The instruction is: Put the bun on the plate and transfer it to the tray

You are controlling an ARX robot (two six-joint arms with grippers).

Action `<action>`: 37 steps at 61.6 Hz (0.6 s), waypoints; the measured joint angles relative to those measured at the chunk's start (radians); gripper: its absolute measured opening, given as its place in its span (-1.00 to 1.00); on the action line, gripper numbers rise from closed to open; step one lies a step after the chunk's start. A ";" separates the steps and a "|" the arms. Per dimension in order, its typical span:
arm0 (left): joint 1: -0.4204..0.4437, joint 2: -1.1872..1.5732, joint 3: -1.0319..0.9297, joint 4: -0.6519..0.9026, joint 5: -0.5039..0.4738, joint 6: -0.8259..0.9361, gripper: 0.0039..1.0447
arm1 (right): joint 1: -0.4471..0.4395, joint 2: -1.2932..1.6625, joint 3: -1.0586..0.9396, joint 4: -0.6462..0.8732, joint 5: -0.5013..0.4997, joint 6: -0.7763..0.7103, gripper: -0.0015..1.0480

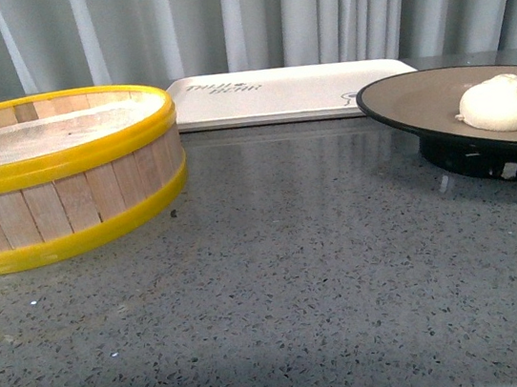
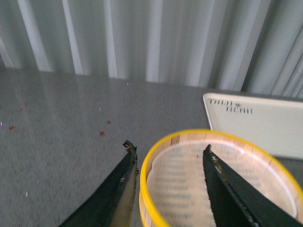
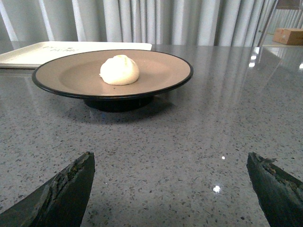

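Observation:
The white bun (image 1: 501, 103) lies on the beige plate (image 1: 419, 99) with the black rim, at the right of the grey table. It also shows on the plate (image 3: 156, 71) in the right wrist view (image 3: 119, 70). The cream tray (image 1: 283, 92) lies flat behind, between plate and steamer, and its corner shows in the left wrist view (image 2: 265, 120). My right gripper (image 3: 170, 163) is open and empty, low over the table, a short way before the plate. My left gripper (image 2: 168, 153) is open and empty above the steamer basket. Neither arm shows in the front view.
A round wooden steamer basket (image 1: 54, 174) with yellow rims stands at the left; it looks empty in the left wrist view (image 2: 213, 179). A grey curtain hangs behind the table. A brown box (image 3: 289, 35) sits far off beyond the table's edge.

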 joint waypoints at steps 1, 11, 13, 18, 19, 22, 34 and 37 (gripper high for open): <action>0.001 -0.018 -0.036 0.012 0.002 0.000 -0.28 | 0.000 0.000 0.000 0.000 -0.001 0.000 0.84; -0.005 -0.105 -0.244 0.088 0.026 0.000 -0.86 | 0.000 0.000 0.000 0.000 0.001 0.000 0.84; -0.005 -0.120 -0.270 0.098 0.025 -0.005 -0.94 | 0.000 0.000 0.000 0.000 0.001 0.000 0.84; -0.005 -0.167 -0.336 0.122 0.022 -0.003 -0.93 | 0.000 0.000 0.000 0.000 0.000 0.000 0.84; -0.005 -0.176 -0.348 0.125 0.022 -0.004 -0.93 | 0.000 0.000 0.000 0.000 -0.001 0.000 0.84; -0.004 -0.201 -0.382 0.135 0.021 -0.004 -0.93 | 0.000 0.000 0.000 0.000 0.000 0.000 0.84; -0.004 -0.295 -0.495 0.147 0.023 -0.004 -0.93 | 0.000 0.000 0.000 0.000 0.000 0.000 0.84; -0.004 -0.319 -0.517 0.147 0.022 -0.004 -0.93 | 0.000 0.000 0.000 0.000 0.000 0.000 0.84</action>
